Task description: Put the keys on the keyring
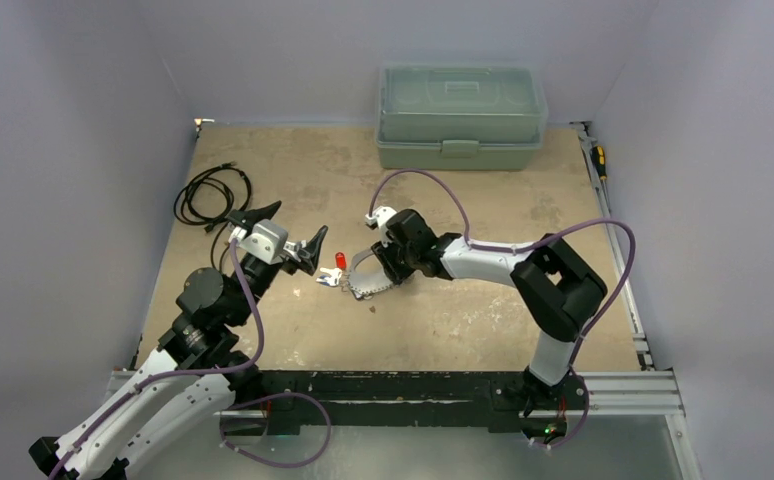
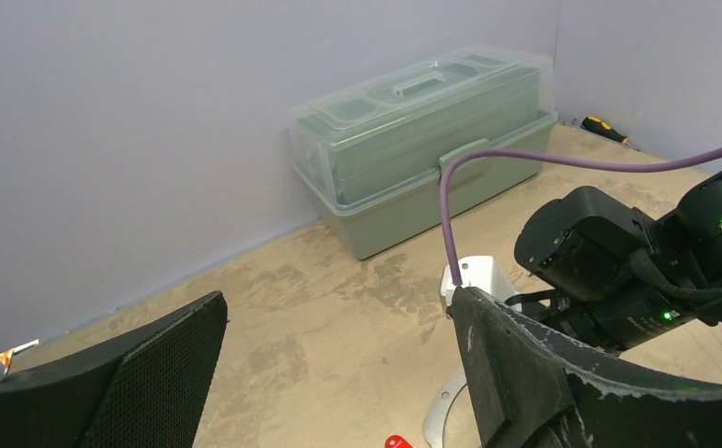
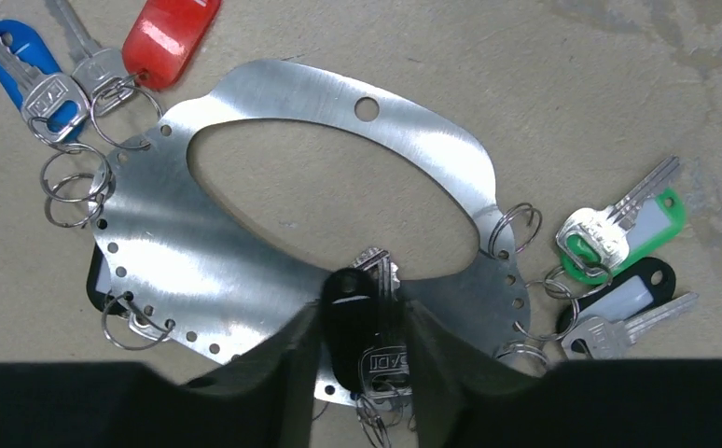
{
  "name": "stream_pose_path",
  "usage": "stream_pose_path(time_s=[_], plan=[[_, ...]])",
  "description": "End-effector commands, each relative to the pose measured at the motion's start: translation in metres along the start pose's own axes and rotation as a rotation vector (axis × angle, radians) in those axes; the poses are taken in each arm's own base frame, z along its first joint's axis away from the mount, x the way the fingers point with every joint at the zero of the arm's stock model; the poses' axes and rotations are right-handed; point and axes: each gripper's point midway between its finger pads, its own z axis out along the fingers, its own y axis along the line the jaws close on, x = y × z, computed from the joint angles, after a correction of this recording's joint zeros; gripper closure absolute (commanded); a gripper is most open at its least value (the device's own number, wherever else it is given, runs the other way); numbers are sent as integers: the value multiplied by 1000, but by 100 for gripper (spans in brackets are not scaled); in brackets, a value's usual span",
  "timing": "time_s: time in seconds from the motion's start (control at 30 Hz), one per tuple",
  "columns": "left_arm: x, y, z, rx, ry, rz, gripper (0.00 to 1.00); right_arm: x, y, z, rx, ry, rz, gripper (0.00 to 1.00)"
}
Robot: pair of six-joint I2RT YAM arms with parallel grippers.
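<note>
The keyring point(image 3: 245, 252) is a flat silvery oval plate with small holes along its rim, lying on the table point(image 1: 368, 285). Several keys hang from it on split rings: a blue-headed key point(image 3: 23, 51), a red tag point(image 3: 169, 33), a green-tagged key point(image 3: 618, 233) and a dark-tagged key point(image 3: 618, 299). My right gripper point(image 3: 365, 313) is low over the plate's near rim, closing on a black-tagged key point(image 3: 348, 327) and its silver key. My left gripper point(image 1: 288, 232) is wide open and empty, just left of the red tag point(image 1: 340, 261).
A pale green lidded toolbox point(image 1: 461, 115) stands at the back wall. A coiled black cable point(image 1: 208, 195) lies at the far left. A yellow-handled screwdriver point(image 1: 599, 160) lies by the right edge. Purple cables loop over the right arm.
</note>
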Motion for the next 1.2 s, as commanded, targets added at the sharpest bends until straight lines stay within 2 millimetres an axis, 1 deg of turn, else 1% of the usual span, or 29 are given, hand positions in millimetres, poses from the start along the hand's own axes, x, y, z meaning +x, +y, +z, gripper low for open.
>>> stream_pose_path(time_s=[0.0, 0.03, 0.07, 0.13, 0.2, 0.27, 0.33, 0.43, 0.6, 0.77, 0.83, 0.93, 1.03, 1.07, 1.17], plan=[[-6, 2, 0, -6, -19, -7, 9, 12, 2, 2, -28, 43, 1, 67], [-6, 2, 0, -5, -20, -7, 9, 14, 3, 2, -32, 45, 2, 75], [-6, 1, 1, -3, -18, -6, 9, 15, 3, 1, -33, 46, 3, 82], [-5, 1, 1, -2, -17, -7, 9, 13, 3, -2, -34, 38, 1, 93], [-4, 1, 2, -2, -14, -6, 9, 8, 3, -8, -35, 21, -1, 98], [-3, 0, 2, 0, -12, -5, 9, 1, 3, -17, -35, -3, -2, 100], [-3, 0, 3, -1, -10, -3, 9, -6, 3, -29, -33, -30, -3, 100], [-3, 0, 3, -1, -10, -2, 9, -7, 2, -43, -29, -46, 1, 100], [-2, 1, 3, -4, -7, -1, 9, 8, -1, -60, 3, -45, 63, 100], [-2, 2, 3, -5, -8, 1, 9, 31, 3, -63, 1, -40, 197, 100], [-1, 2, 3, -5, -5, 0, 9, 41, 1, -63, 19, -32, 253, 95], [-2, 1, 3, -3, -5, 2, 9, 51, -6, -65, 80, -27, 333, 89], [0, 1, 4, -2, 1, 3, 9, 59, -8, -72, 103, -36, 415, 82], [0, 1, 4, -2, -1, 2, 9, 64, -7, -75, 105, -37, 443, 81], [0, 1, 4, -4, 0, 2, 9, 72, -6, -84, 102, -66, 519, 78]])
